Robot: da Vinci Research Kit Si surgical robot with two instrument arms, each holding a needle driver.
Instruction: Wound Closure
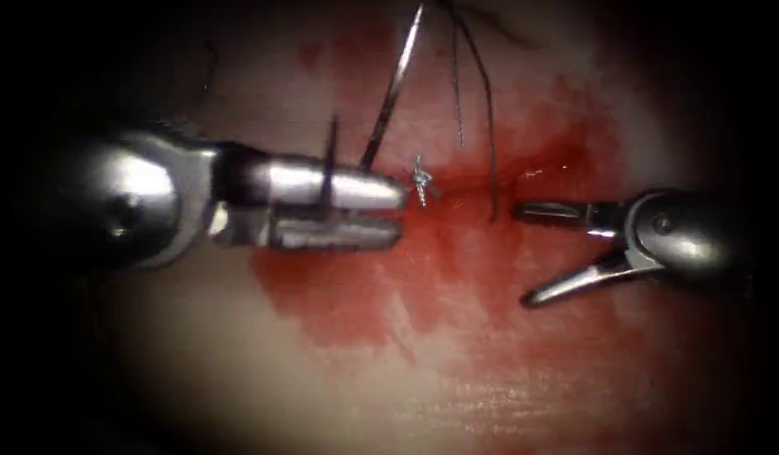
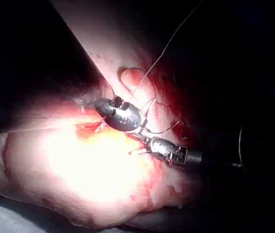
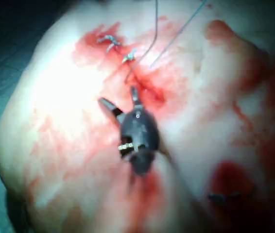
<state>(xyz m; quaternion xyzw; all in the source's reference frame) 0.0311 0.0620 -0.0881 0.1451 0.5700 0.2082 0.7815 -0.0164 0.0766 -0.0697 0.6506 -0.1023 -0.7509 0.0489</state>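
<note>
My left tool (image 1: pixel 396 211) lies left of the cut, shut on the needle (image 1: pixel 395 80) near its lower end. The needle rises steeply from the jaws and is out of the tissue (image 1: pixel 457 371). A dark strand of thread (image 1: pixel 329 164) crosses the upper jaw. More thread (image 1: pixel 491 126) hangs down over the red-stained cut to just beside my right tool (image 1: pixel 524 253), which stands open on the right and holds nothing. The right tool (image 3: pixel 120 99) also shows open over the cut in its wrist view.
A tied knot with short cut ends (image 1: pixel 421 179) sits on the cut just off the left tool's tip. Two such knots (image 3: pixel 109 41) (image 3: pixel 129 57) lie in a row beyond the right tool. Red fluid (image 1: pixel 364 286) spreads over the tissue below the cut.
</note>
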